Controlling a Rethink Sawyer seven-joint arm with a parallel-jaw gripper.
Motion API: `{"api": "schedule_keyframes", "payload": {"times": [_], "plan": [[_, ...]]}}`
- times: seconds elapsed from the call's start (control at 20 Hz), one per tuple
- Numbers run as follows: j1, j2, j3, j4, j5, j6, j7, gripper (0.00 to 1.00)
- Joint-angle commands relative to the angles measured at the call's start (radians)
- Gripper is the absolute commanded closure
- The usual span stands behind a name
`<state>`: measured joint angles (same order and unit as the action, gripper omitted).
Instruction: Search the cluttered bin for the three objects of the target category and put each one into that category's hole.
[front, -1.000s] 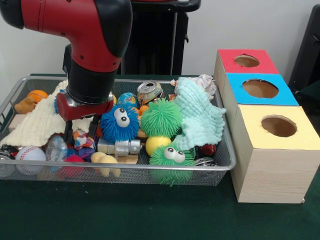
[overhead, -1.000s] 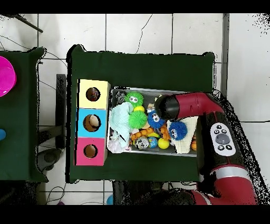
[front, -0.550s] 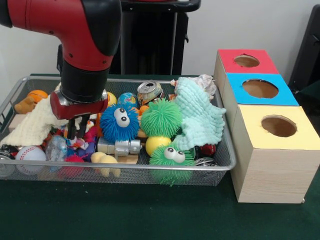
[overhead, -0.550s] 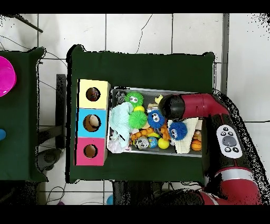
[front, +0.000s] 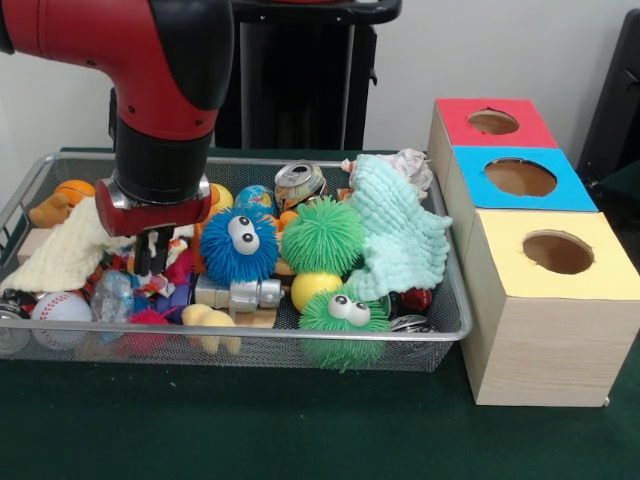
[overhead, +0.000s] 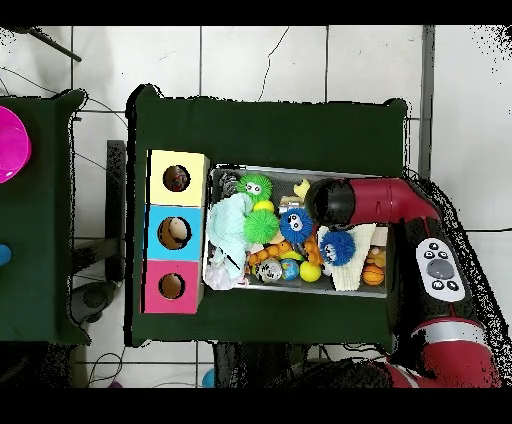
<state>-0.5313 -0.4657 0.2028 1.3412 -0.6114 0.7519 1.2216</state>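
Observation:
My gripper reaches down into the left part of the wire bin. Its fingers are drawn together on a cream cloth in the clutter, just left of a blue fuzzy ball with eyes. Right of the bin stand three wooden boxes with round holes: red, blue and yellow. In the overhead view the red arm covers the gripper over the bin's right part. The yellow box there has something dark in its hole.
The bin also holds a green fuzzy ball, a green one with eyes, a mint cloth, a baseball, a can and a yellow ball. Green felt covers the table.
The fingers were spread over the clutter a second ago and have closed. The arm has shifted left in the front view.

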Motion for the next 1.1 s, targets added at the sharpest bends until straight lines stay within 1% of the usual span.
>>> {"api": "schedule_keyframes", "payload": {"times": [0.05, 0.15, 0.35, 0.55, 0.85, 1.1], "plan": [[0.001, -0.007, 0.005, 0.078, 0.024, 0.148, -0.029, 1.0], [0.002, -0.041, 0.007, 0.099, 0.05, 0.181, -0.023, 1.0], [0.008, -0.116, 0.015, 0.126, 0.118, 0.295, -0.014, 1.0], [0.015, -0.157, 0.018, 0.135, 0.163, 0.38, -0.009, 1.0], [0.017, -0.191, 0.017, 0.151, 0.193, 0.437, 0.014, 1.0], [0.019, -0.207, 0.014, 0.166, 0.211, 0.455, 0.041, 1.0]]}}
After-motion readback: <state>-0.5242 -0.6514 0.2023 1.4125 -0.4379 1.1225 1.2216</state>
